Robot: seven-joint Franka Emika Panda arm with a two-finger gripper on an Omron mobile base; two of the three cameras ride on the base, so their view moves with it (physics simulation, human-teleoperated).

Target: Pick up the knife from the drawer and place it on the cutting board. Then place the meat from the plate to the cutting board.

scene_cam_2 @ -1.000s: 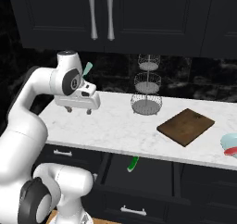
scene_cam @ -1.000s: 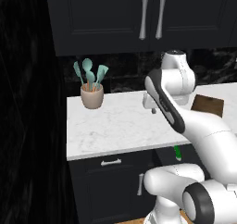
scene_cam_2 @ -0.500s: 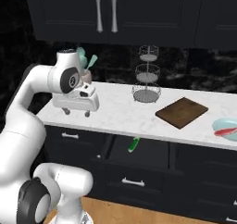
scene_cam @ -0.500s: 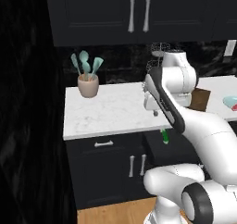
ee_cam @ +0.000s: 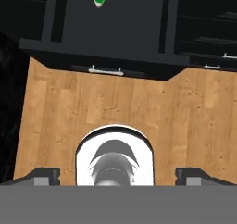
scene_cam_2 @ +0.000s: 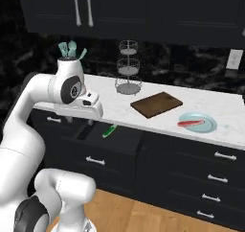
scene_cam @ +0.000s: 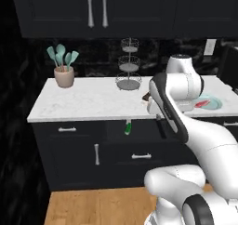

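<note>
Step in hand, by my reading: the first one, fetching the knife (scene_cam_2: 109, 131), with no grasp made yet. The drawer (scene_cam_2: 125, 141) stands pulled open below the table (scene_cam_2: 210, 106) edge, and the knife lies inside it near its back, green handle showing. The gripper (ee_cam: 118, 176) hangs above and forward of the open drawer, out over the wooden floor (ee_cam: 185, 107), pointing down. In the hand view its two dark tips sit far apart at the bottom corners with nothing between them, so it is wide open and empty. On the table, past the drawer, the cutting board (scene_cam_2: 156, 104) lies bare; beyond it the plate (scene_cam_2: 197, 122) carries the meat (scene_cam_2: 191, 123). Next move, as judged: bring the hand back over the drawer, centre on the green handle, align the fingers across the knife's width, then descend. The drawer walls may crowd the fingers.
</note>
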